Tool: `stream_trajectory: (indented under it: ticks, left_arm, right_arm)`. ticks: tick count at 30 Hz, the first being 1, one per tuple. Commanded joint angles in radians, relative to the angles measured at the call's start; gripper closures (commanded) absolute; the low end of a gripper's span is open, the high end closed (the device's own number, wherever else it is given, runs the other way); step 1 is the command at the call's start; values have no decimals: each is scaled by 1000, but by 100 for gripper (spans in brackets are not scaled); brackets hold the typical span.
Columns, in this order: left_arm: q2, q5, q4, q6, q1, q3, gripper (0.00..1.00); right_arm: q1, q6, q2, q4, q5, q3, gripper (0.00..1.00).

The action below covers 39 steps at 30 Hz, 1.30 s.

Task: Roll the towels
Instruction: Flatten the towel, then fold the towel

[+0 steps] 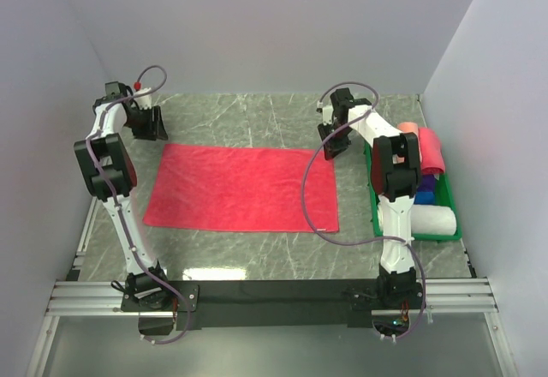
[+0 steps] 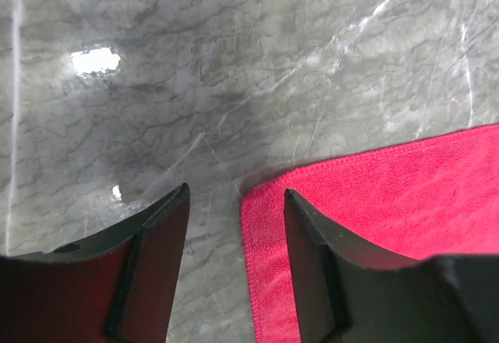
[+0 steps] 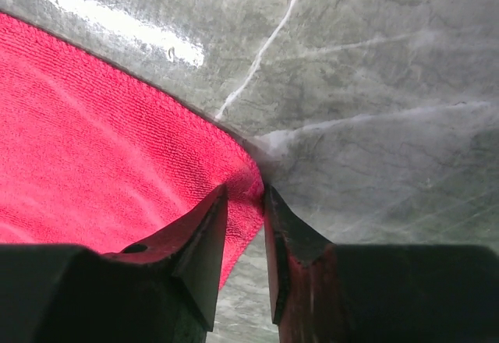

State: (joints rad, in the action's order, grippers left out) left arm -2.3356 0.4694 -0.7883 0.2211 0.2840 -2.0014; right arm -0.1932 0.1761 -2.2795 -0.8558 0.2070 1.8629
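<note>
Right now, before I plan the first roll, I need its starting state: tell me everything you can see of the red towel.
The red towel is a crimson rectangle of fuzzy, fine-looped cloth with a stitched hem. It lies spread flat and not yet rolled on the grey marbled table. Its far left corner lies between the open jaws of the left gripper. Its far right corner sits between the narrow jaws of the right gripper; whether it is pinched is unclear.

One flat towel (image 1: 240, 188), one bin (image 1: 428, 238), two arms (image 1: 107, 167)
</note>
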Motion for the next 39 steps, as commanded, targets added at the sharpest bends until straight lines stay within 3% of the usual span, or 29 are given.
stream_trajectory:
  ticks: [1, 13, 18, 21, 31, 39]
  left_arm:
    - [-21, 3, -28, 26, -16, -63, 44]
    - [-80, 12, -81, 46, -45, -91, 56]
    - [-80, 2, -81, 47, -43, -97, 72]
    - [-80, 5, -92, 52, -45, -105, 77]
    - [-87, -29, -137, 80, -45, -120, 65]
    - [-90, -46, -143, 98, -45, -119, 73]
  right_arm:
    - [-5, -3, -11, -15, 29, 38, 68]
    - [-3, 14, -20, -37, 78, 28, 77]
    - [-3, 17, -23, -43, 89, 47, 98]
    - [-3, 22, -23, -43, 88, 58, 100]
    - [-3, 30, -28, -57, 86, 82, 100]
    - [-5, 28, -15, -45, 88, 70, 100]
